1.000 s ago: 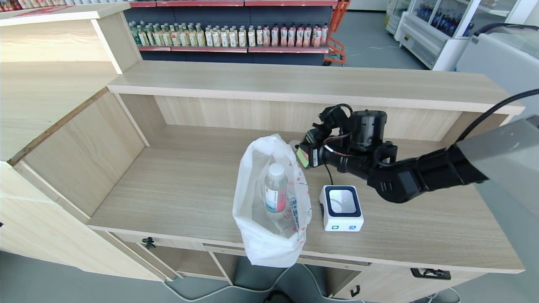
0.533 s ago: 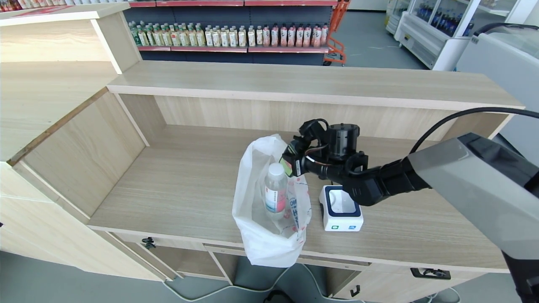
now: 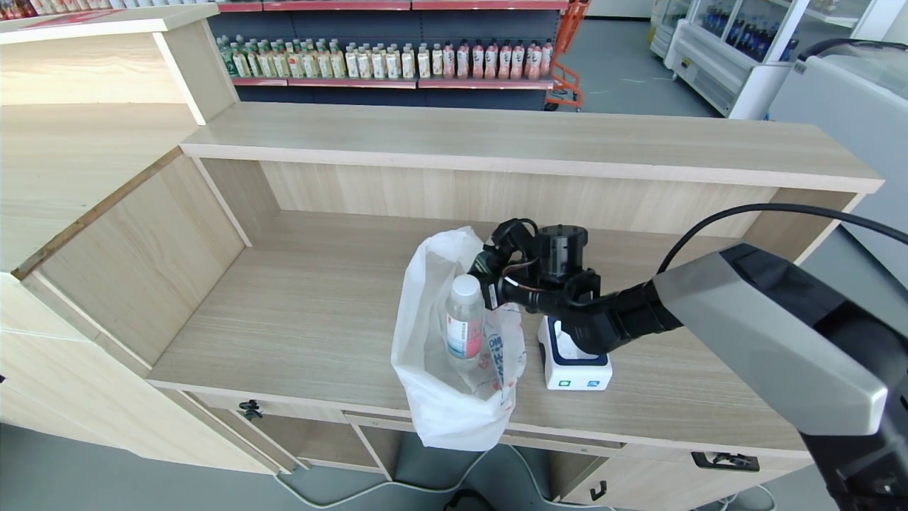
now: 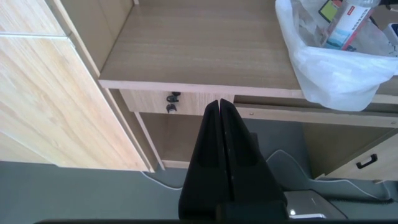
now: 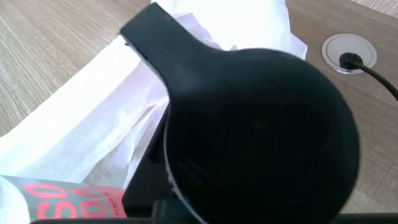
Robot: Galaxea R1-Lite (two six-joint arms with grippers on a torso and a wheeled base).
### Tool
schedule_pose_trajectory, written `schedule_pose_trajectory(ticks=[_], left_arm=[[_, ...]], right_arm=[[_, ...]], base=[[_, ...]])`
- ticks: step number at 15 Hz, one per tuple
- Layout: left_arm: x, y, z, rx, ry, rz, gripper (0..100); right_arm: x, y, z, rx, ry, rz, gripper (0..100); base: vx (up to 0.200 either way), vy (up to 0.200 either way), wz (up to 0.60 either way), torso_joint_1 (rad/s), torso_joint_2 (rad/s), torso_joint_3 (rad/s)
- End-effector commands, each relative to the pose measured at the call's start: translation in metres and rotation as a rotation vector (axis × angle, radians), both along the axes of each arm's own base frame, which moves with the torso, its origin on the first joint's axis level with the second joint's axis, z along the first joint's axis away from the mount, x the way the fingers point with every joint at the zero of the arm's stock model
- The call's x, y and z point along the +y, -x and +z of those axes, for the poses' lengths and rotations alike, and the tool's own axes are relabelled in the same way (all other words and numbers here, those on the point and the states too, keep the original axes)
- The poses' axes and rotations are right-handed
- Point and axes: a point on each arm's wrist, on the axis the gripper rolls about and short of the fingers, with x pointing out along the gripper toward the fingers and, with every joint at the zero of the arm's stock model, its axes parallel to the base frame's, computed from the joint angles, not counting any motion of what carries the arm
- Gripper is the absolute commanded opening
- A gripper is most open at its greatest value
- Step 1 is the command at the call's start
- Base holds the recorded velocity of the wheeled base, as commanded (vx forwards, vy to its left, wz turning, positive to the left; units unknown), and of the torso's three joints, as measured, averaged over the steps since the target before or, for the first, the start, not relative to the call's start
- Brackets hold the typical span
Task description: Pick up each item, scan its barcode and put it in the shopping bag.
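Hovering at the bag (image 3: 433, 397) rim, right hand (image 3: 488, 284), grip I cannot tell, is risking snagging the plastic and toppling the bottle (image 3: 464, 323); left hand (image 4: 219, 109) is sitting closed.

Bright, even light — shopping bag (image 3: 438, 408) glows white; shadows faint.

A shop: beyond the right hand (image 3: 488, 282), past the wooden checkout worktop (image 3: 319, 312), rows of bottled drinks (image 3: 383, 62) fill store shelving; glass-door chillers (image 3: 731, 35) stand farther right, and a barcode scanner (image 3: 576, 369) sits beside it.
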Motion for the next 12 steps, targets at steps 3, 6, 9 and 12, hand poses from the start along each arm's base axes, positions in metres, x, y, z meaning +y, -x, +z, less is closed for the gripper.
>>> schedule_pose_trajectory(ticks=[3, 6, 9, 12], left_arm=[[0.000, 0.000, 0.000, 0.000, 0.000, 0.001, 0], [0.000, 0.000, 0.000, 0.001, 0.000, -0.001, 0], [0.000, 0.000, 0.000, 0.000, 0.000, 0.001, 0], [0.000, 0.000, 0.000, 0.000, 0.000, 0.001, 0]], right_arm=[[-0.004, -0.006, -0.018, 0.015, 0.023, -0.009, 0], [-0.003, -0.006, -0.029, 0.018, 0.040, -0.006, 0], [-0.005, -0.006, -0.033, 0.010, 0.058, -0.002, 0], [-0.008, -0.007, -0.034, 0.013, 0.065, -0.007, 0]], base=[[0.000, 0.000, 0.00, 0.000, 0.00, 0.000], [0.000, 0.000, 0.00, 0.000, 0.00, 0.000], [0.000, 0.000, 0.00, 0.000, 0.00, 0.000], [0.000, 0.000, 0.00, 0.000, 0.00, 0.000]])
